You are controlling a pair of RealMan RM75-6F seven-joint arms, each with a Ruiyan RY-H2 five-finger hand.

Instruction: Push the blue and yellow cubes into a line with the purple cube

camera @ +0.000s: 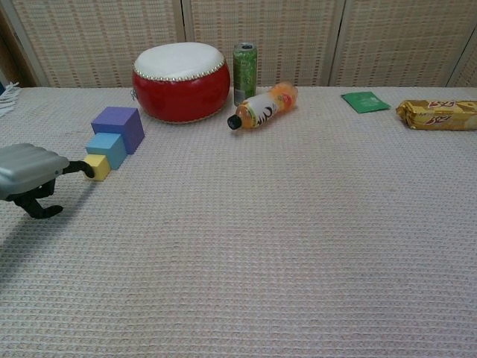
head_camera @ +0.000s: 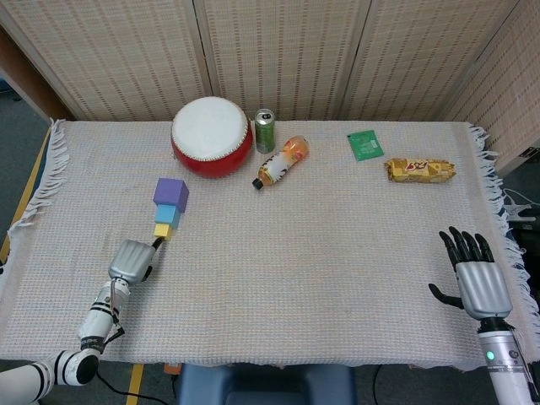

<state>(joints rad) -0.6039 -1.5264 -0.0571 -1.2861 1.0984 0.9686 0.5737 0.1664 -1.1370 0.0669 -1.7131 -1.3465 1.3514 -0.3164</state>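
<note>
1. Left hand: fingers mostly curled under, one extended and touching the yellow cube; grasping nothing.
2. Blue cube sits just beyond the yellow one, touching it; purple cube directly behind, all three in a row leading away from that fingertip.
3. Right hand: fingers spread, released, flat over the counter, well apart from the cubes.

The light is bright and even in both views, soft like room light from above, with no glare. Shadows are small and faint; a soft one lies under the left hand on the woven cloth. Both pictures are sharp, and the head view bends a little at its edges.
</note>
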